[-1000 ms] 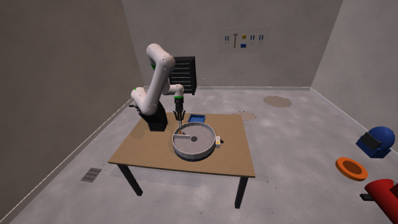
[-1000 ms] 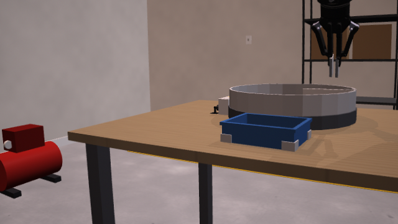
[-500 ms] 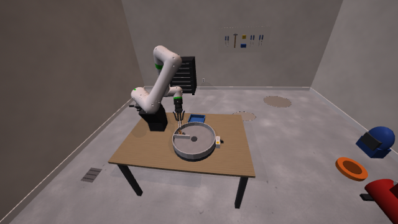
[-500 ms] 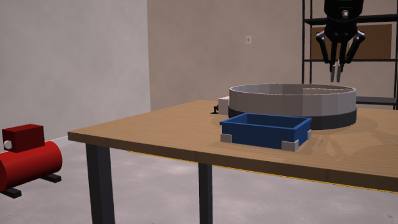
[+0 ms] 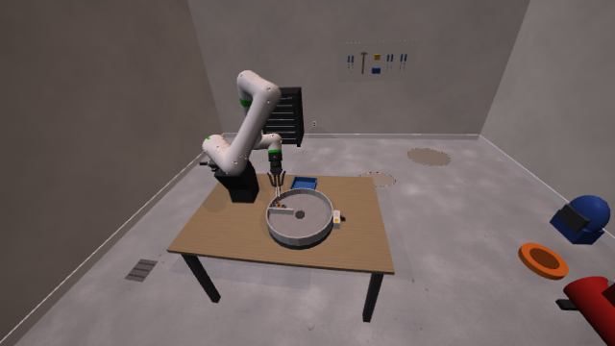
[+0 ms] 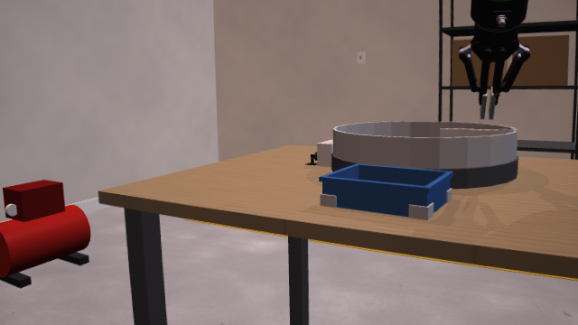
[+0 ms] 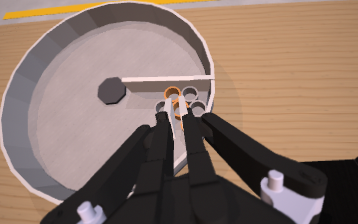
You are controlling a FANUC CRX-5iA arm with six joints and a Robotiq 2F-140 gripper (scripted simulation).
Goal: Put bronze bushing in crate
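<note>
Gripper (image 5: 278, 195) (image 6: 487, 117) (image 7: 176, 106) above the turning table (image 5: 300, 240) (image 6: 406, 150) (image 7: 17, 120), fingers pointing down.
Detail: fingertips slightly apart, holding nothing, over the clustered bushings; bronze bushings (image 7: 172, 88) lie on the turning table beside the divider (image 5: 281, 210) (image 7: 165, 78). The blue crate (image 5: 305, 186) (image 6: 375, 199) stands near the turning table's rim.

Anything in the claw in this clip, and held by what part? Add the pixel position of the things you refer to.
Nothing is held: the claw (image 5: 277, 195) (image 6: 487, 118) (image 7: 176, 106) is above the turning table (image 5: 307, 238) (image 6: 388, 151) (image 7: 65, 55).
</note>
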